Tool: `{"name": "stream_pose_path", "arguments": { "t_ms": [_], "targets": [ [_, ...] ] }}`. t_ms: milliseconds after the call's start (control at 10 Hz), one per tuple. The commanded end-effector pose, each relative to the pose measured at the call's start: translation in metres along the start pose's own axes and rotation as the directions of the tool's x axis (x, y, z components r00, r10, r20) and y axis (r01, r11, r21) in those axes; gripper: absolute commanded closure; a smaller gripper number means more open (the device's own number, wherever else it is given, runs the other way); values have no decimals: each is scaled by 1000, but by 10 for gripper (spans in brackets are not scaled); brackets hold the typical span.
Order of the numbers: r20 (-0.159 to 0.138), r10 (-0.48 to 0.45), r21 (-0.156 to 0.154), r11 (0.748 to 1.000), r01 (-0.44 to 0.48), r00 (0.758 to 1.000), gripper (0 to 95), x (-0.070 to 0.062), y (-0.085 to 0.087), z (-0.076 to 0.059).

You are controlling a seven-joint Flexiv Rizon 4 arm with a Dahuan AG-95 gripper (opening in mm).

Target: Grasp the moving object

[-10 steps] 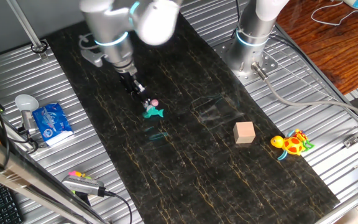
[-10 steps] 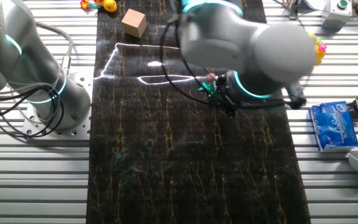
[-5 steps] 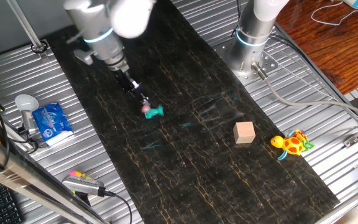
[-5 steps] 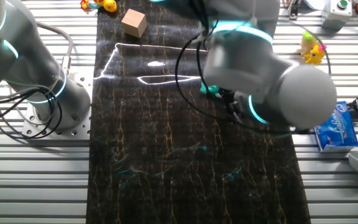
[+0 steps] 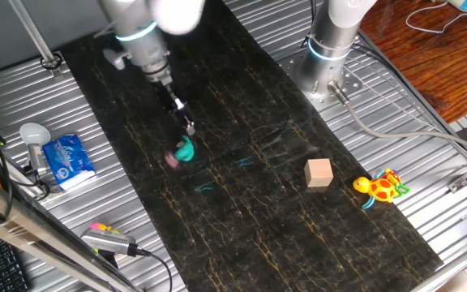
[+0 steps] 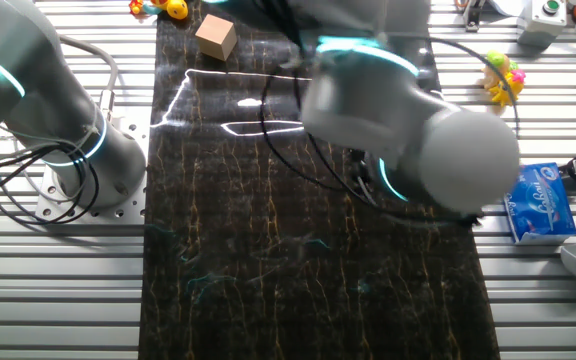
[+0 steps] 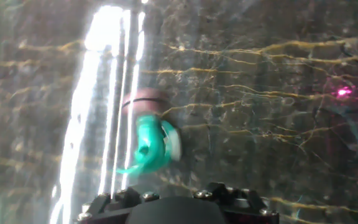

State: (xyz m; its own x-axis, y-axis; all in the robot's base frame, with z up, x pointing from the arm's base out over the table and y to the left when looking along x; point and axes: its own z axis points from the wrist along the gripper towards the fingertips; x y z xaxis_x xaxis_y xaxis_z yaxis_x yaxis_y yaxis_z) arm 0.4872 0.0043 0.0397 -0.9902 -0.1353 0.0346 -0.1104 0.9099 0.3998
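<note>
One fixed view: toy figure [image 5: 183,152] apparently shifted left.

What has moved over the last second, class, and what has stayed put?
The teal toy slid toward the tissue-pack side of the dark mat, turning its pink end that way. The gripper trailed it without taking hold. The tan cube and turtle toy stayed put.

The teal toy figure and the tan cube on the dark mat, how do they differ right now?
Colour: the teal toy figure is green with a pink end; the tan cube is plain wood-coloured.
Shape: the figure is rounded with thin points, the cube flat-faced.
Size: the figure looks smaller than the cube.
Place: the figure lies just below the gripper; the cube sits well away from it, near the turtle toy.
Both rest on the dark mat.
</note>
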Motion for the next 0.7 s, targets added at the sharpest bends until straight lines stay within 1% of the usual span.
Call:
{"name": "stream_pose_path", "arguments": {
  "t_ms": [100,200,300,500,600,700],
  "targets": [
    [29,27,9,1000,-27,999,380,-11,-8,17],
    [69,22,11,1000,-22,997,380,-17,-13,29],
    [89,14,12,1000,-15,996,380,-19,-14,33],
    [75,26,14,1000,-27,997,380,-16,-7,19],
    [66,32,17,999,-33,997,380,-12,-3,10],
    [56,3,54,999,-6,998,380,-12,-3,9]
  ]
}}
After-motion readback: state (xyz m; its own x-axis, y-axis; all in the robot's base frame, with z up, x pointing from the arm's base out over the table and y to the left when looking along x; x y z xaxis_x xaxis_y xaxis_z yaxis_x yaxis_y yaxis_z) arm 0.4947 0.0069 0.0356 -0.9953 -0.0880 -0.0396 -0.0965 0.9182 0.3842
